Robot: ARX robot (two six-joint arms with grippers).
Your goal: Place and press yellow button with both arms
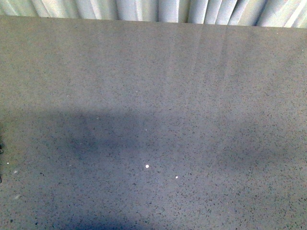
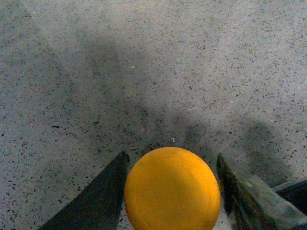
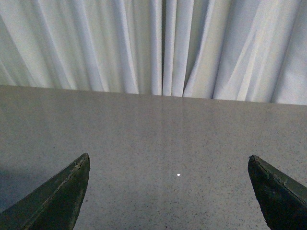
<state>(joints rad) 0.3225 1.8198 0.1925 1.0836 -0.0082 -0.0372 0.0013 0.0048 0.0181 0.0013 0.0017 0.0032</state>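
Observation:
In the left wrist view the yellow button [image 2: 171,189] shows as a round yellow cap between the two dark fingers of my left gripper [image 2: 172,165], which is closing on it above the speckled grey table [image 2: 144,72]. Its collar, side tab and base are hidden under the cap. In the right wrist view my right gripper [image 3: 169,165] is open wide and empty, its dark fingertips [image 3: 72,184] far apart over the table. The front view shows neither gripper nor the button.
The grey speckled table [image 1: 153,96] fills the front view, with arm shadows across its near half and two small white specks [image 1: 147,166]. A white pleated curtain [image 1: 158,9] hangs behind the table's far edge; it also shows in the right wrist view [image 3: 158,43].

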